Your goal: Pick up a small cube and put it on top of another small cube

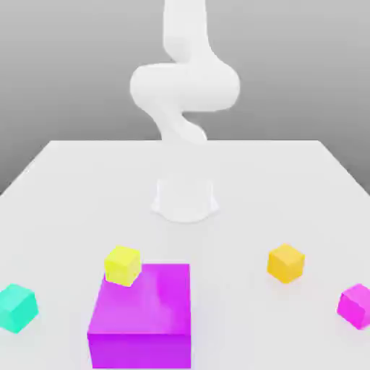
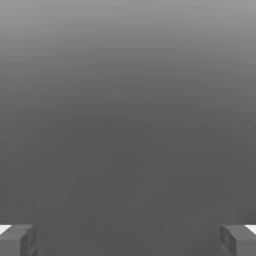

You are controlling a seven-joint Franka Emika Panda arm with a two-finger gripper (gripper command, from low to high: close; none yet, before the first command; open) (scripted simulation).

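Observation:
The small teal cube (image 1: 16, 307) sits on the white table (image 1: 289, 181) near the front edge, at the exterior view's left. In the hand view my gripper (image 2: 128, 242) is open: its two grey fingertips (image 2: 17, 240) stand far apart with nothing between them, and plain grey lies behind them. The white arm (image 1: 184, 87) rises from its base (image 1: 185, 200) at mid-table and curls upward, well back from the cubes.
A big purple block (image 1: 144, 314) stands at the front, right of the teal cube. A small yellow cube (image 1: 121, 265) sits at its back left corner. An orange-yellow cube (image 1: 285, 262) and a magenta cube (image 1: 355, 305) lie toward the right.

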